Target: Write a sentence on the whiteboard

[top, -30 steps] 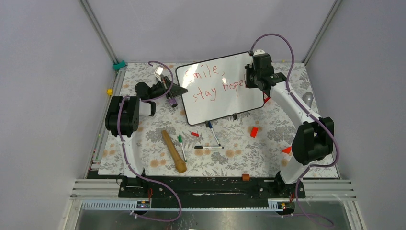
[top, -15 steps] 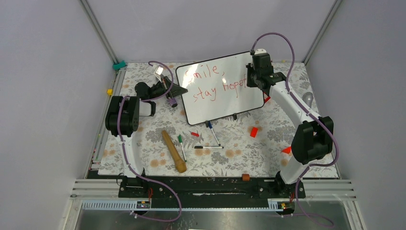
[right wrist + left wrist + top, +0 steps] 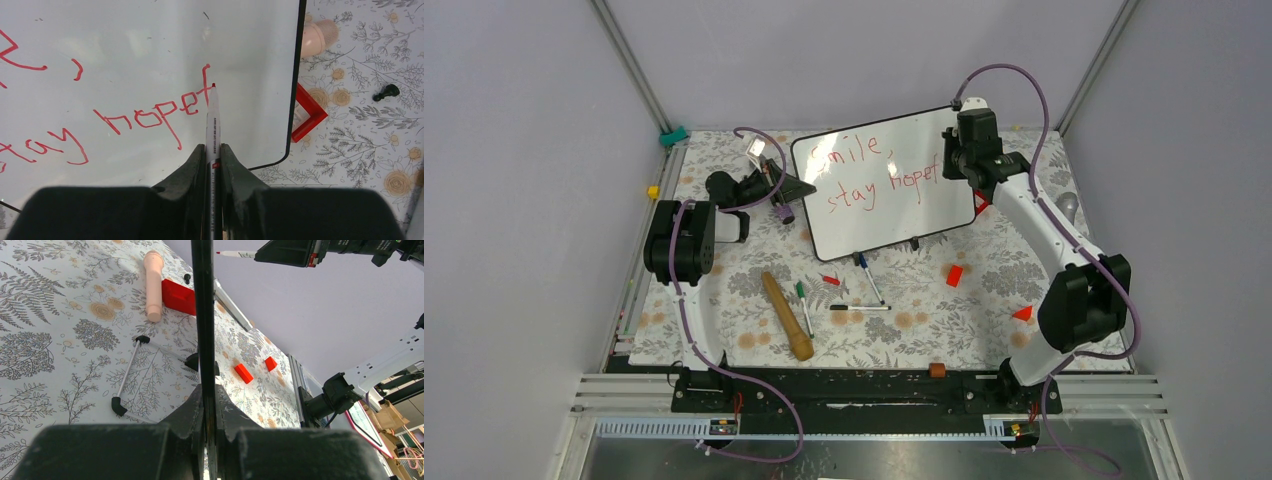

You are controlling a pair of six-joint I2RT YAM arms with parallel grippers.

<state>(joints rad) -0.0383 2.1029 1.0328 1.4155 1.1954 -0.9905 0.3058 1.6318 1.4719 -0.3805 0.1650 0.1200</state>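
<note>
The whiteboard point(image 3: 879, 205) stands tilted at the back middle of the table. The sentence point(image 3: 874, 180) on it is in red and reads "Smile," above "stay hopef". My left gripper point(image 3: 801, 187) is shut on the board's left edge; in the left wrist view the thin black frame point(image 3: 202, 315) runs up out of my gripper point(image 3: 209, 400). My right gripper point(image 3: 954, 168) is shut on a red marker point(image 3: 212, 125). Its tip sits at the stem of the last "f" of the sentence point(image 3: 150, 112), on the board point(image 3: 150, 35).
A wooden pin point(image 3: 786, 315), green point(image 3: 803, 301), blue point(image 3: 870, 277) and black point(image 3: 859, 307) markers and a red cap point(image 3: 829, 279) lie in front of the board. Red blocks point(image 3: 954, 275) point(image 3: 1023, 313) lie at the right. A red box lies by the board's right corner.
My right gripper has moved slightly up. The letter "f" has been added after "hope". The left arm and board have not moved.
</note>
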